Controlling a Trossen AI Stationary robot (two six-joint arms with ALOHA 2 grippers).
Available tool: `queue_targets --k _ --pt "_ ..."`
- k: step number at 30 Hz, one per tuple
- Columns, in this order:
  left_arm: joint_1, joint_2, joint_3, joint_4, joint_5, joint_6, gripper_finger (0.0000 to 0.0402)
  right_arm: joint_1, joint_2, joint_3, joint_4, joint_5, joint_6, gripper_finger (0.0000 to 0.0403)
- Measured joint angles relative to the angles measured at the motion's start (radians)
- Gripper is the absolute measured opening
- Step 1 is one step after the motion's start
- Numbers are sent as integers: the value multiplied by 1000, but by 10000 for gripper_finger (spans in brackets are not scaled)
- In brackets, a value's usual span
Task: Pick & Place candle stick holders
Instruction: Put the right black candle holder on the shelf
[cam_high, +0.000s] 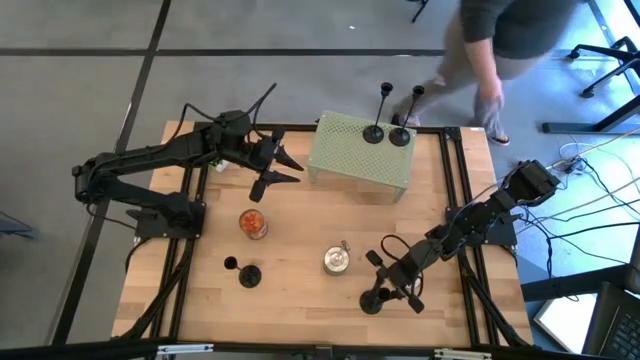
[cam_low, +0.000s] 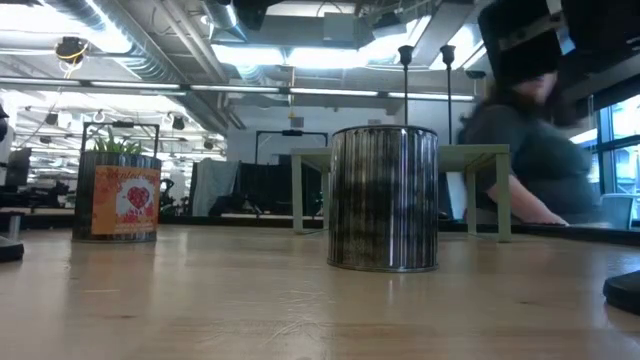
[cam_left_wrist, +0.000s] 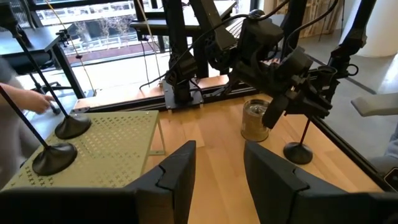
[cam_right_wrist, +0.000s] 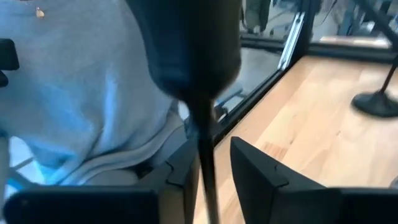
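Right gripper (cam_high: 392, 283) fingers straddle, unclamped, a candlestick holder (cam_high: 372, 298) near table's front edge; left's apart

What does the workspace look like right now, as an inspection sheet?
Surface: wooden table, green perforated stand at the far edge.
Job's things: two holders on the stand; one near-left; one at the right gripper.
Clutter: glass jar, silver tin.
Grippers: left gripper open, beside the stand; right gripper open, straddling the holder's stem.
Cables: loose on the floor, right.
Surroundings: person at the far side.
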Motion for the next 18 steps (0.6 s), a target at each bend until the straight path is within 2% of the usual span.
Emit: queue_targets --k 4,18 --pt "0 0 0 0 0 0 132 0 0 0 -7 -21 33 72" --pt "0 0 0 0 0 0 132 0 -32 0 -74 -21 33 70"
